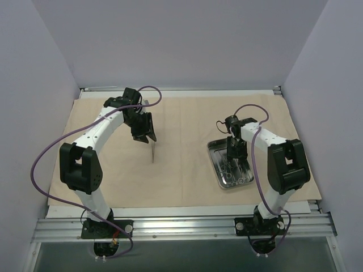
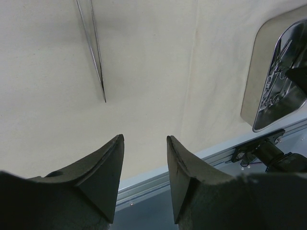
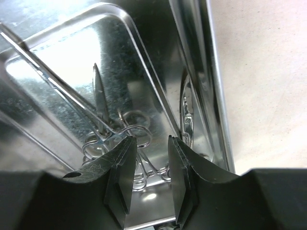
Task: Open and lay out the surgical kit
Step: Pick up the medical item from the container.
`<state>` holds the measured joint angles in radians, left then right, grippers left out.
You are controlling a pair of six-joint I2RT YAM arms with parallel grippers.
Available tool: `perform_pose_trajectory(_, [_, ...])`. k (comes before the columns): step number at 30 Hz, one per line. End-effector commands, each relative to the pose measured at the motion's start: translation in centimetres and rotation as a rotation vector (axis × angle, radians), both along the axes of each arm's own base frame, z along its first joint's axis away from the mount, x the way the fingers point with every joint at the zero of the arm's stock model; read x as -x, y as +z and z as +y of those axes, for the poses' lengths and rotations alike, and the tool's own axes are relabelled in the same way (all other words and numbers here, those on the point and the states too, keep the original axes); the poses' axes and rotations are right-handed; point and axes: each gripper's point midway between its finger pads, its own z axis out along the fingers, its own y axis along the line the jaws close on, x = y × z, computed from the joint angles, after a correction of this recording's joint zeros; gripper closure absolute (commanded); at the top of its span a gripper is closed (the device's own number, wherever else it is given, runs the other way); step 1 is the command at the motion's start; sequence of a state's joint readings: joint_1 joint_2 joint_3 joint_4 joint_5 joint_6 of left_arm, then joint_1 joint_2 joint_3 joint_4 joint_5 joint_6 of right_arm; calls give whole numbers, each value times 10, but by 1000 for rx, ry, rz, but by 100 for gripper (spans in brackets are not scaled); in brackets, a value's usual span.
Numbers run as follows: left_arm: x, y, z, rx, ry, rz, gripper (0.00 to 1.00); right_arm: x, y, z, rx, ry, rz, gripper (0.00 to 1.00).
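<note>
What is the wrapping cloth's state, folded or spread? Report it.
Spread. The beige wrapping cloth lies flat, creases showing, with the steel tray and tweezers resting on it.

Your top view looks down from high behind the near edge and takes in the whole cloth [image 1: 181,170]. Your left wrist view hangs above the cloth, facing the near right corner, with the tray [image 2: 283,108] at its right. Your right wrist view sits close over that tray, which all three views share.

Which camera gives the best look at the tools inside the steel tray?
Right wrist: the ring-handled tools fill it close up. Top external shows them tiny under the right gripper; left wrist catches only part of the tray.
</note>
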<state>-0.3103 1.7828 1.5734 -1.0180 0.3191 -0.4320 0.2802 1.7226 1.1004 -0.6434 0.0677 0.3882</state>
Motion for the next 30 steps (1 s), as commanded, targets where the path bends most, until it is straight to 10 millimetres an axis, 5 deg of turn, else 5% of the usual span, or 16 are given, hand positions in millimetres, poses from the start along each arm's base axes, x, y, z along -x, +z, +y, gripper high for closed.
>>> perform_pose_trajectory(1, [-4, 11, -2, 23, -13, -20, 50, 10, 1, -15, 39, -9, 22, 67])
perform_pose_trajectory(22, [2, 17, 1, 19, -10, -26, 50, 7, -23, -5, -26, 15, 42, 74])
perform_pose_trajectory(30, [5, 25, 2, 22, -17, -38, 50, 7, -26, -2, -46, 12, 37, 92])
